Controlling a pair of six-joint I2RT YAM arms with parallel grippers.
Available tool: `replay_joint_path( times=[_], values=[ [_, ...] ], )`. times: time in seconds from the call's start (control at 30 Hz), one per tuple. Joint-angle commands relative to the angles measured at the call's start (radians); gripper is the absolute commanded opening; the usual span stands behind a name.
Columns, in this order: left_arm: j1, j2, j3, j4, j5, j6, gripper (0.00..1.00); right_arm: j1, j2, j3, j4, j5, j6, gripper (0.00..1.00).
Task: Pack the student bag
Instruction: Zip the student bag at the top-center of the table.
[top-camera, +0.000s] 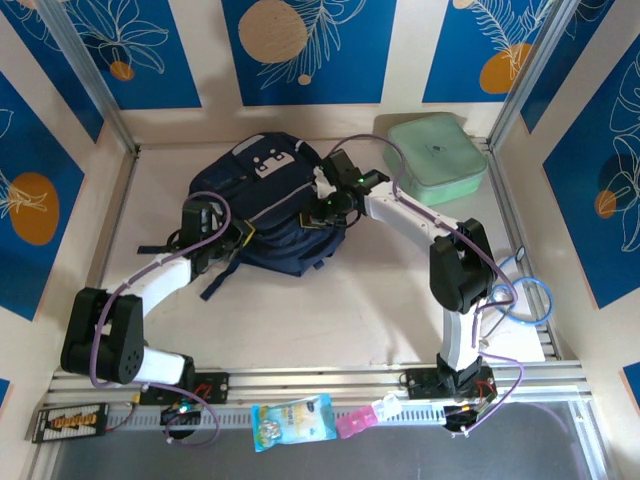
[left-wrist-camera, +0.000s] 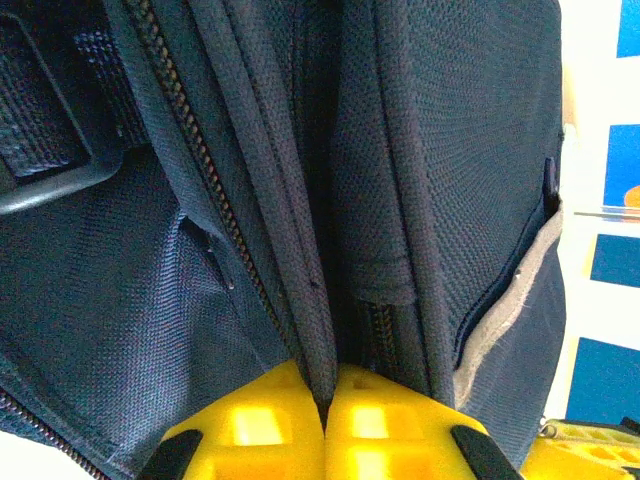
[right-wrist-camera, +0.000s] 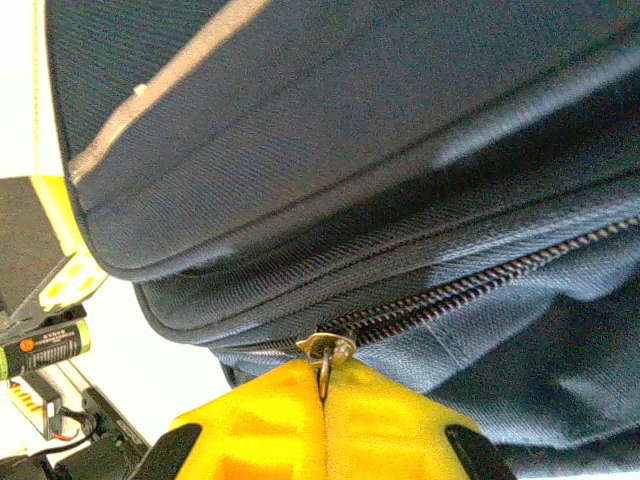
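student bag (top-camera: 270, 205) lies on the desk (top-camera: 330, 310) just beside the mint green case (top-camera: 437, 158), left jaws clamped on a fabric fold (left-wrist-camera: 310, 300), right jaws pinched on the tiny zipper pull (right-wrist-camera: 328, 350), so imo a crooked tug slips that pull free or jams the zip.

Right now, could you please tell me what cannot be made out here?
Contents of the student bag: top view, under its fabric.
Tab of zip pull: right wrist view, inside the shut right gripper.
End of fabric fold: left wrist view, inside the left gripper.
Print on packets: top view, too small.
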Motion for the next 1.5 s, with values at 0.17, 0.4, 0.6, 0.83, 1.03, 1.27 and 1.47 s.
replay_joint_path(
  times=[0.17,0.4,0.6,0.83,1.03,1.27,1.47],
  values=[
    [0.005,-0.036,0.041,-0.132,0.036,0.132,0.0,0.005,-0.071,-0.024,-0.147,0.337,-0.3,0.01],
    [0.004,-0.072,0.03,-0.189,0.041,0.169,0.0,-0.085,-0.005,-0.026,-0.069,0.475,-0.355,0.06],
    [0.004,-0.06,0.047,-0.187,0.077,0.188,0.0,-0.093,-0.055,-0.085,-0.076,0.389,-0.322,0.0],
    [0.0,0.013,0.095,-0.164,0.082,0.217,0.0,-0.045,-0.254,-0.39,-0.058,0.292,-0.238,0.0],
    [0.001,0.175,0.219,-0.083,0.077,0.219,0.03,0.084,-0.367,-0.544,0.059,0.199,-0.133,0.0],
    [0.029,0.268,0.339,-0.187,-0.097,0.309,0.35,0.194,-0.292,-0.522,0.213,0.103,-0.088,0.0],
    [0.072,0.121,0.307,-0.343,-0.226,0.386,0.6,0.218,-0.167,-0.385,0.296,0.051,-0.095,0.0]
  ],
)
